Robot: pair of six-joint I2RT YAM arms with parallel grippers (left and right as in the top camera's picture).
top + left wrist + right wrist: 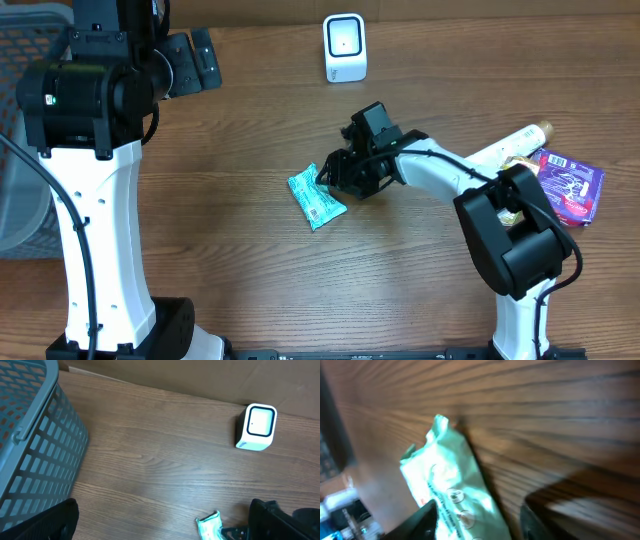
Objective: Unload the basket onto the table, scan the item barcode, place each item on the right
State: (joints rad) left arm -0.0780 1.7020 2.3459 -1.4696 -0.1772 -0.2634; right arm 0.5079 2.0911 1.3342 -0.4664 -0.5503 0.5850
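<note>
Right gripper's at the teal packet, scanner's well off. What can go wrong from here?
1. The packet lies flat and thin. The right gripper sits at its edge, so it may pinch only a corner and let it slip.
2. The scanner stands well apart. A floppy packet held by one edge might droop and turn its barcode away.
3. The right wrist view is blurred, so which face carries the barcode is unclear.

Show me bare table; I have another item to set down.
Bare wood lies between the scanner and the teal packet, and from the packet across to the left arm's column. Crowded: the right edge, where a purple pouch and cream tube lie beside the right arm, and around the right claw at the packet.
</note>
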